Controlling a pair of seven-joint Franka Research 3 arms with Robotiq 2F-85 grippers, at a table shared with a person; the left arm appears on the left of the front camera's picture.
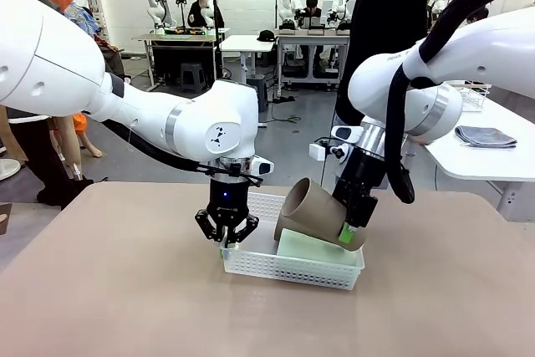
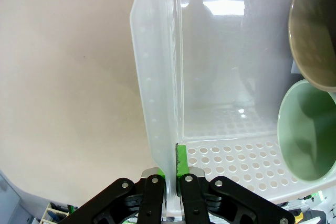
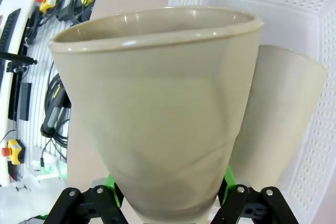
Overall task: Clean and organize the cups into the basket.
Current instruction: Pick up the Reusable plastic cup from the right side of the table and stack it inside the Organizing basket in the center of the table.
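Right pincer (image 1: 348,232) clamped on tan cup (image 1: 313,208) base, long axis slanted, mouth up-left, over basket (image 1: 284,272).

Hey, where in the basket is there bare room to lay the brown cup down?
Free: the basket floor between the end wall the left gripper pinches and the mint cup lying at the other end. The tabletop in front of the basket is bare. Crowded: the mint cup's end, where the right gripper holds the brown cup tilted above it.

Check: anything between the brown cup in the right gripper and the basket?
The mint green cup lies in the basket just under the brown cup; bare floor shows toward the left gripper clamping the basket's wall.
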